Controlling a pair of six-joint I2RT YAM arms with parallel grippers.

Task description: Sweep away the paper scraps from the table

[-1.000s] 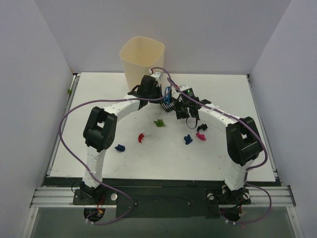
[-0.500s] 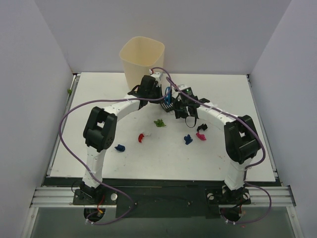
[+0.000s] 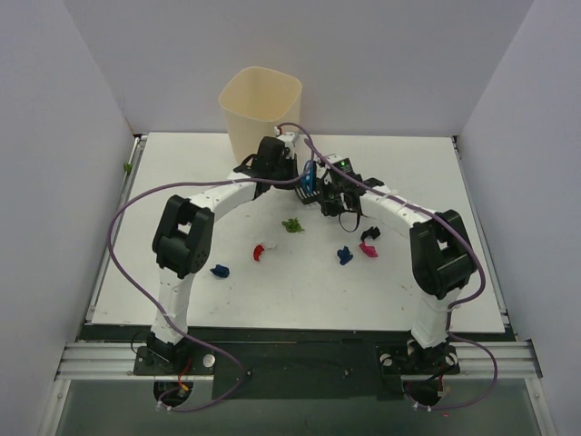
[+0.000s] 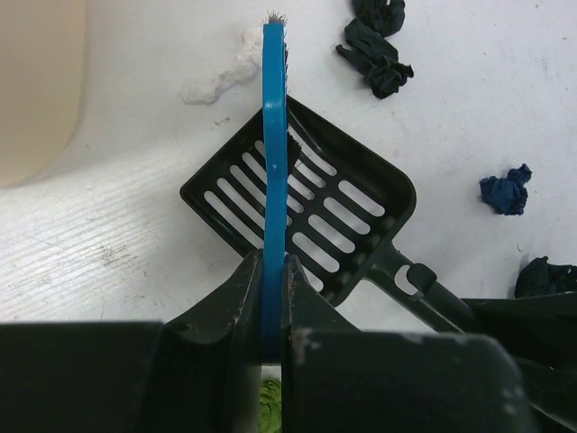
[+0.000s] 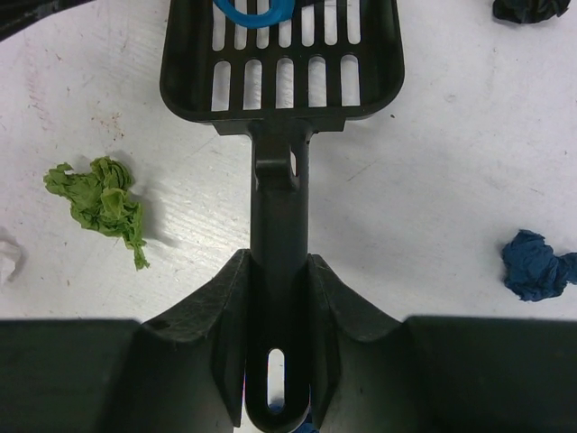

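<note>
My left gripper (image 4: 268, 263) is shut on the small blue brush (image 4: 274, 153), held edge-on over the black slotted scoop (image 4: 311, 216). My right gripper (image 5: 279, 263) is shut on the scoop's handle (image 5: 279, 207), its pan (image 5: 281, 63) held above the white table (image 3: 182, 182). Both meet behind the table's centre, the left (image 3: 295, 169) and the right (image 3: 338, 195). Paper scraps lie loose: green (image 3: 291, 225), red (image 3: 260, 251), two blue (image 3: 219, 271) (image 3: 344, 255), magenta (image 3: 369, 248), black (image 3: 370, 234). Black wads (image 4: 374, 56) and a white one (image 4: 224, 79) lie beyond the pan.
The cream bin (image 3: 260, 109) stands at the back, just behind my left gripper, and its wall shows in the left wrist view (image 4: 36, 81). Pale panels wall the table on three sides. Purple cables loop over both arms.
My right gripper has shifted the scoop slightly left and back toward the brush. The left gripper and the scraps have hardly moved.
</note>
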